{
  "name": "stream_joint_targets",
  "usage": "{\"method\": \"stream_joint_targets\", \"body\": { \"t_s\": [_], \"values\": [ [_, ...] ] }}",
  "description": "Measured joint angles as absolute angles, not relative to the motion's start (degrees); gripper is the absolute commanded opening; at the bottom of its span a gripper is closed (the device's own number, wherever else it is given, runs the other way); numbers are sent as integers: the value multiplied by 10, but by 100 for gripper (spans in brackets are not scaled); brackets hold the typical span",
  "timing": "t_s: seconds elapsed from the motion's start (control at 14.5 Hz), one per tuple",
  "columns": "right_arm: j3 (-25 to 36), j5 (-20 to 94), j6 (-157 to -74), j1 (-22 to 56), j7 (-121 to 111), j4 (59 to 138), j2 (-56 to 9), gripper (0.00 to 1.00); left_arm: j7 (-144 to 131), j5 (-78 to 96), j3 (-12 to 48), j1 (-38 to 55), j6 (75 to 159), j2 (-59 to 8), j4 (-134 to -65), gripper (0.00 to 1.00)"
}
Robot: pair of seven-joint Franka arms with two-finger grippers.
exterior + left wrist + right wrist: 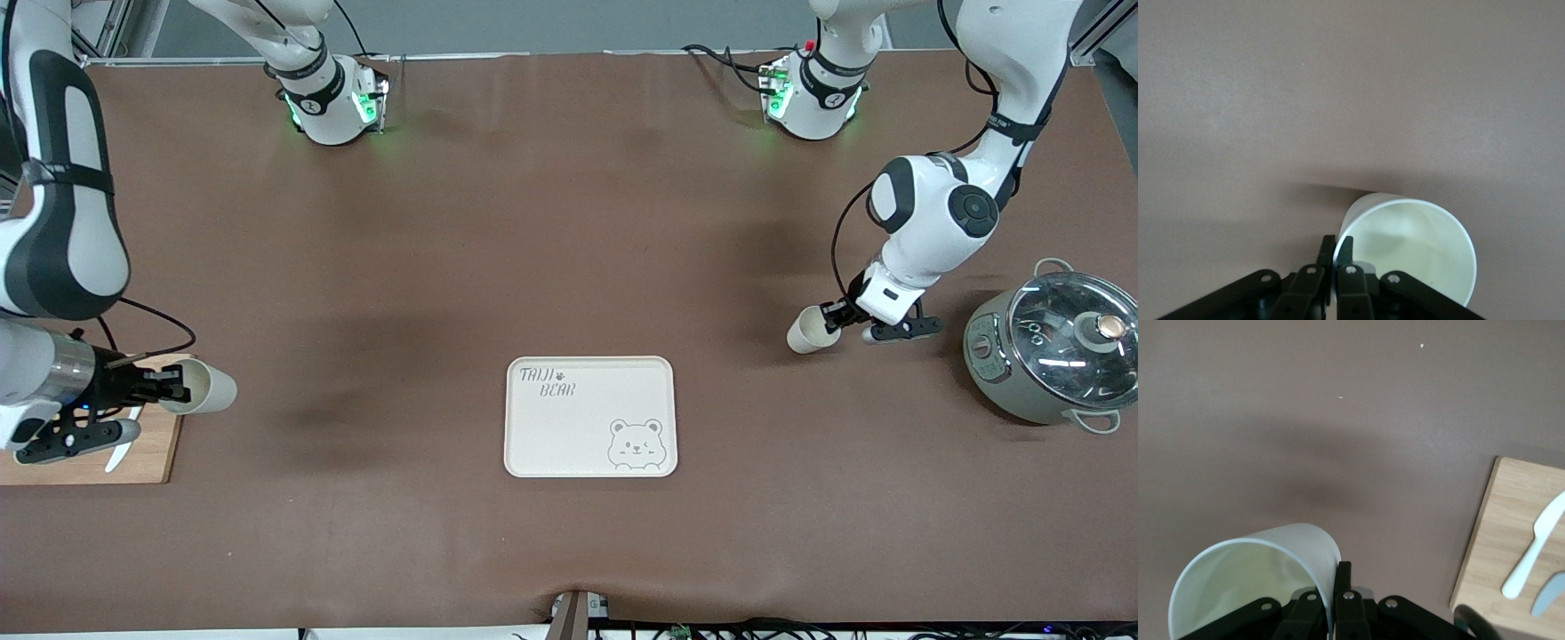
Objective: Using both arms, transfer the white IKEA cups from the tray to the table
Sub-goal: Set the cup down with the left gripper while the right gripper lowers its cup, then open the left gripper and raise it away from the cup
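A cream tray [590, 417] with a bear drawing and the words "TAIJI BEAR" lies flat on the brown table [498, 222], in the middle and toward the front camera; nothing sits on it. At the left arm's end of the table stands a grey-green pot [1049, 351] with its glass lid [1076, 338] on; what it holds cannot be made out through the glass. At the right arm's end lies a wooden board [133, 453], with a white plastic knife [1533, 547] on it.

The left gripper [836, 313] is over the bare table between the tray and the pot, and it is clamped on one white cup [807, 330]. Its fingers [1343, 257] pinch the cup's rim, one inside and one outside the wall. This cup is upright, with its open mouth up. In the left wrist view its inside looks empty.

The right gripper [169, 384] is over the edge of the board and is clamped on the other white cup [203, 388] the same way, fingers [1342, 583] nipping the rim wall. That cup is upright too, with its open mouth facing the gripper and its base down. It is empty inside.

Both cups are well apart from the tray, one on each side of it.
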State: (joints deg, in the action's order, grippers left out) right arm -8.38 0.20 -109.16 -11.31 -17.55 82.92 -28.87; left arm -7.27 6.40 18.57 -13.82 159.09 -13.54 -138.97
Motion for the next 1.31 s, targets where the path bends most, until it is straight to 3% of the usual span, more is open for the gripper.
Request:
{"method": "stream_joint_targets", "body": {
  "t_s": [0.21,0.55,1.04,1.31],
  "values": [
    [-85,-4,-1166,-113,-178,883,-289,0,-67,64,186,-138,1593,-136,-1390,100],
    [-84,-16,-1215,-114,-178,912,-296,0,-67,64,186,-138,1583,-124,-1389,100],
    [-84,-17,-1369,-123,-186,1016,-310,0,-68,64,186,-138,1417,-24,-1362,100],
    [-84,-17,-1404,-123,-186,1036,-321,0,-80,64,186,-138,1277,-4,-1266,100]
  ]
}}
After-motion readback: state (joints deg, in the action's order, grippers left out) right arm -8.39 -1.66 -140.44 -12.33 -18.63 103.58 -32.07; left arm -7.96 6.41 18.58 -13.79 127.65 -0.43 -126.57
